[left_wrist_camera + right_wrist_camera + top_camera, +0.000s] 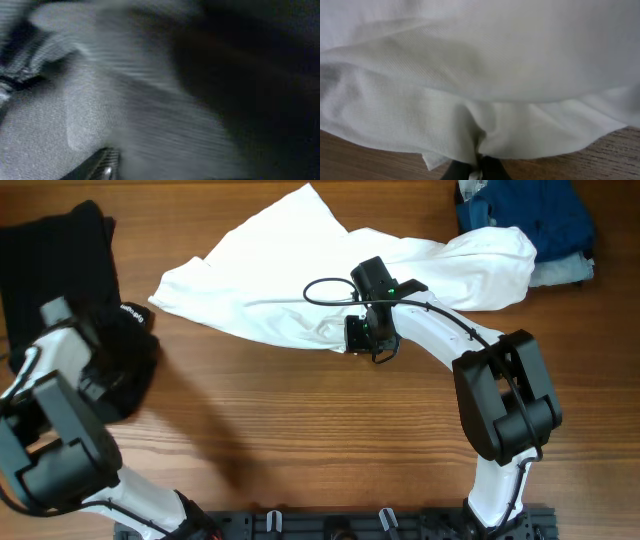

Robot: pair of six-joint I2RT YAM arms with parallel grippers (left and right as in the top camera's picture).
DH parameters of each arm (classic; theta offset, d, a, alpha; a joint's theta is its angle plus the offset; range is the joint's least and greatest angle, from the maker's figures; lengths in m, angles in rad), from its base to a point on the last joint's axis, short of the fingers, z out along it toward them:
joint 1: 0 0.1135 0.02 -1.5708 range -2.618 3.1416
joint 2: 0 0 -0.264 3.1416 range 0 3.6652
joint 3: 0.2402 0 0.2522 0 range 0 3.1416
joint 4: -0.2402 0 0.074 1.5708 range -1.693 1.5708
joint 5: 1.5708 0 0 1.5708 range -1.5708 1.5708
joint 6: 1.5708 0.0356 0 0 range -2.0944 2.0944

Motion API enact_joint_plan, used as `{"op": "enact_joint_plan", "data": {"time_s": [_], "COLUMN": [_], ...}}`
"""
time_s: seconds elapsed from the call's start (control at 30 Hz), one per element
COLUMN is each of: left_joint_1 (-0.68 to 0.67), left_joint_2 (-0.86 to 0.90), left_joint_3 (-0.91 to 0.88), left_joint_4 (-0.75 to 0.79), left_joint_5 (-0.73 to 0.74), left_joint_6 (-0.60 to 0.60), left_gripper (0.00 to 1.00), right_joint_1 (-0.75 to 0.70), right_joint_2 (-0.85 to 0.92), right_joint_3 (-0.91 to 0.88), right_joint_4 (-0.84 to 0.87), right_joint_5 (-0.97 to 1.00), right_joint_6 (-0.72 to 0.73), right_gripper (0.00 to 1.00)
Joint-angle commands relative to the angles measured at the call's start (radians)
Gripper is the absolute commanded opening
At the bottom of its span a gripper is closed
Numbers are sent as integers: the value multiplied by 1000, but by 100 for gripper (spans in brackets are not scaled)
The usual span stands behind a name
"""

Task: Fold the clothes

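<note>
On the surface (300, 440), the right tool (476, 171) pinches a thin bit of white shirt (270, 270) that could slip out if tugged.

Right gripper (476, 171) closed, left gripper (138, 318) blurred

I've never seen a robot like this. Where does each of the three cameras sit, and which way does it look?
Overhead: fixed above the table, looking straight down on the white T-shirt; left arm and right arm show.
Left wrist: on the left arm, close against dark fabric, blurred; own parts unclear.
Right wrist: on the right arm, facing past the right claw at the pinched T-shirt.
Shared: overhead and right wrist both show T-shirt and table.
</note>
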Motion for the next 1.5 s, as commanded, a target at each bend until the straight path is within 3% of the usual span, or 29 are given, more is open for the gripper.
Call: {"op": "enact_joint_plan", "data": {"time_s": [0.0, 0.03, 0.1, 0.27, 0.37, 0.5, 0.63, 0.77, 0.87, 0.97, 1.27, 1.47], "left_joint_1": [75, 75, 75, 58, 9, -124, -245, -306, -321, -325, -325, -325], "left_joint_2": [64, 60, 50, -34, -98, -146, -54, 74, 169, 232, 287, 309], "left_joint_3": [-42, -34, 6, 293, 462, 504, 504, 504, 504, 504, 504, 504], "left_joint_4": [-13, -28, -82, -394, -495, -377, -217, -137, -106, -80, -56, -73], "left_joint_5": [25, 24, 24, 34, 36, 115, 120, 120, 116, 109, 84, 79], "left_joint_6": [-27, -2, 3, 22, 28, 102, 111, -20, -174, -249, -309, -323], "left_gripper": [67, 74, 99, 100, 100, 100, 100, 100, 89, 80, 59, 59], "right_joint_1": [-4, -4, -4, -4, -4, -4, -4, -4, -4, -4, -4, -4], "right_joint_2": [24, 24, 24, 24, 24, 24, 24, 24, 24, 24, 24, 24], "right_joint_3": [-6, -6, -6, -6, -6, -6, -6, -6, -6, -6, -6, -6], "right_joint_4": [15, 16, 15, 19, 19, 19, 19, 18, 19, 19, 19, 19], "right_joint_5": [2, 2, 2, 2, 2, 1, 1, 1, 2, 2, 2, 2], "right_joint_6": [-7, -7, -8, -7, -7, -7, -7, -7, -7, -7, -7, -6], "right_gripper": [6, 6, 7, 9, 11, 11, 13, 14, 16, 17, 21, 22]}}
